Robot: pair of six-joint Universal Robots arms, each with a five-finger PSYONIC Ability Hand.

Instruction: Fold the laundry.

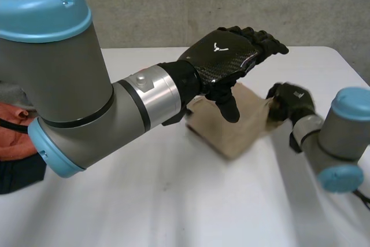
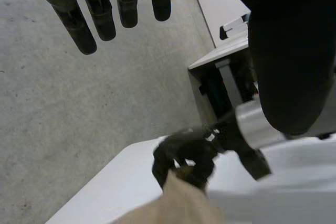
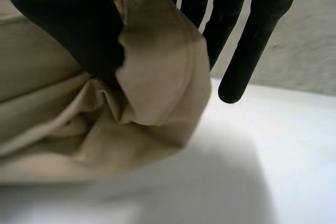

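Observation:
A folded beige cloth [image 1: 234, 122] lies on the white table [image 1: 173, 201], right of the middle. My left hand [image 1: 228, 56] hovers above its left part with fingers straight and relaxed, touching nothing; its fingers [image 2: 89, 17] hang free in the left wrist view. My right hand [image 1: 289, 102] is at the cloth's right edge. In the right wrist view its thumb [image 3: 68, 19] presses a fold of the beige cloth [image 3: 157, 72] against the fingers [image 3: 252, 35], pinching that edge. The left wrist view also has the right hand [image 2: 184, 156] gripping the cloth [image 2: 181, 203].
An orange garment [image 1: 14, 134] and a dark one [image 1: 20, 174] lie at the table's left edge. A grey wall stands behind the table. Past the table's far edge a grey bench [image 2: 220, 56] stands on the concrete floor.

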